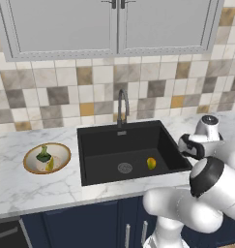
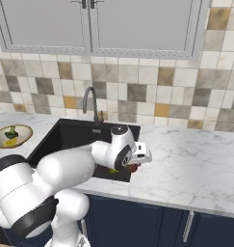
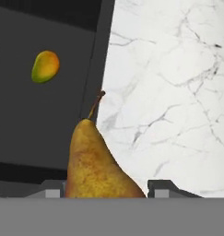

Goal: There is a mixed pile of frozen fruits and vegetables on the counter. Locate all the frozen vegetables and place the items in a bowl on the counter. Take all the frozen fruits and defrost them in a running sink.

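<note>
Veg step looks done: the bowl [image 1: 65, 154] sits on the desk [image 1: 36, 186] well off to the tool's far side, past the sink, w/ the dark-green broccoli lump [image 1: 43, 155] and the slim yellowish piece [image 1: 50, 164] both inside it.

Fruit step approx half done. The round yellow-green fruit [image 1: 151, 163] already lies on the sink [image 1: 97, 140] floor, near the drain [image 1: 124, 168]; in hand view it's ahead of the tool and off to one side, well apart from it.

Tool [image 3: 105, 186] is holding the brown pear [image 3: 97, 166]: jaws part-way closed, a fingertip on each side of the fat end, stem pointing away from the tool. In hand view the pear hangs right over the line where the sink's rim meets the desk, so it's at the basin edge, not yet clearly over the basin. Right base view puts the tool [image 2: 137, 161] at the sink's near corner w/ smth reddish-brown just under it.

Left to do, by my read: carry the pear further in over the basin, let go, so both fruits are in. Tap [image 1: 121, 106] stands behind the basin, beyond the tool; can't tell any water running, no stream visible, so turning it on may also be pending.
</note>
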### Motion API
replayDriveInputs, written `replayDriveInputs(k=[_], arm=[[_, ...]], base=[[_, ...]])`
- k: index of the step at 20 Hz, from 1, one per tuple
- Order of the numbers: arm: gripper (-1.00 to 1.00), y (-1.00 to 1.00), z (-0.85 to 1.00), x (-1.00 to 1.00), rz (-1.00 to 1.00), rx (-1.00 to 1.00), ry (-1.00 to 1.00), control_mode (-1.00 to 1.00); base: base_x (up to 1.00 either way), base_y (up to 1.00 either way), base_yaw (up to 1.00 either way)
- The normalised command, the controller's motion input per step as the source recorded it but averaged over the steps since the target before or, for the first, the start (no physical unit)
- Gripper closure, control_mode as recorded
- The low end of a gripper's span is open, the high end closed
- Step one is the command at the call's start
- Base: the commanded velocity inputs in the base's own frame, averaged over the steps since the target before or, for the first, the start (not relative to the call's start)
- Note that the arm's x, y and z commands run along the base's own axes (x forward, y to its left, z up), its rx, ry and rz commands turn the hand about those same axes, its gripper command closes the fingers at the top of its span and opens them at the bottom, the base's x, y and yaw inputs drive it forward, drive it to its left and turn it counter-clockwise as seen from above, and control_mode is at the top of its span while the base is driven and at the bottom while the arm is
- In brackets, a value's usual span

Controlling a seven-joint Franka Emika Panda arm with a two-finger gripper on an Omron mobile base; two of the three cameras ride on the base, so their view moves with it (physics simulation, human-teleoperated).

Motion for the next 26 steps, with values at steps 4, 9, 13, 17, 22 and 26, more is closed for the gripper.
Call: replayDriveInputs(k=[4,9,13,17,22,26], arm=[[1.0,0.36,0.03,0.29,0.0,0.06,0.0,-1.0],[1.0,0.42,0.0,0.37,0.0,0.04,0.0,-1.0],[1.0,0.49,0.0,0.32,0.0,0.01,0.0,-1.0],[1.0,0.4,0.0,0.32,0.0,0.01,0.0,-1.0],[1.0,0.23,0.0,0.4,0.0,0.01,0.0,-1.0],[1.0,0.02,-0.02,0.28,0.0,0.02,-0.03,-1.0]], base=[[0.0,0.0,0.0],[0.0,0.0,0.0],[0.0,0.0,0.0],[0.0,0.0,0.0],[0.0,0.0,0.0],[0.0,0.0,0.0]])
